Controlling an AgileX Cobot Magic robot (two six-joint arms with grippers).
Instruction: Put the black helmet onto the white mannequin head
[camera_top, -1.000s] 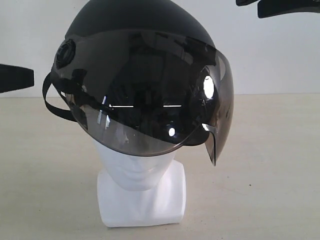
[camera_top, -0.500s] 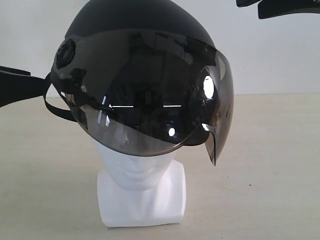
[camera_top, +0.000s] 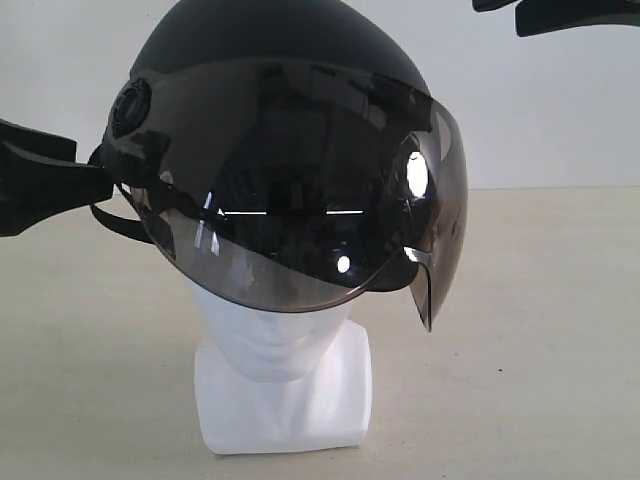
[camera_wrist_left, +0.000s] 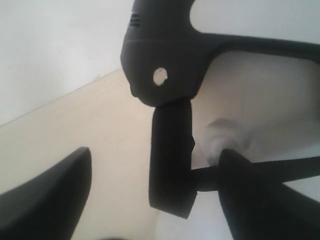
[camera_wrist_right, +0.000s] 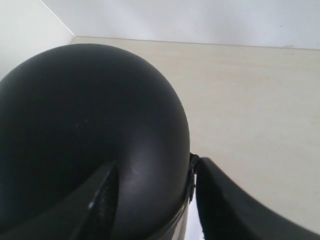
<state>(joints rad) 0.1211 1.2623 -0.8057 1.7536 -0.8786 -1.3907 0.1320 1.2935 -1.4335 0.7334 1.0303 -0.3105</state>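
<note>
The black helmet (camera_top: 280, 40) sits on the white mannequin head (camera_top: 270, 340), and its smoky visor (camera_top: 300, 190) covers the face down to just above the mouth. The head's blocky base (camera_top: 285, 410) stands on the table. My left gripper (camera_top: 60, 185) is open at the helmet's left side, by the chin strap (camera_top: 115, 222). In the left wrist view the strap's pad (camera_wrist_left: 170, 160) hangs between the spread fingers (camera_wrist_left: 50, 200), with the white head (camera_wrist_left: 250, 110) behind it. My right gripper (camera_top: 560, 12) hangs open above and to the right of the helmet; its fingers (camera_wrist_right: 225, 205) frame the shell (camera_wrist_right: 85, 125) without gripping it.
A beige table (camera_top: 540, 330) runs back to a white wall (camera_top: 560, 110). Nothing else stands on it in view.
My left gripper has moved right, up to the helmet's left side, and now covers part of the chin strap loop. The helmet, head and right gripper have stayed put.
</note>
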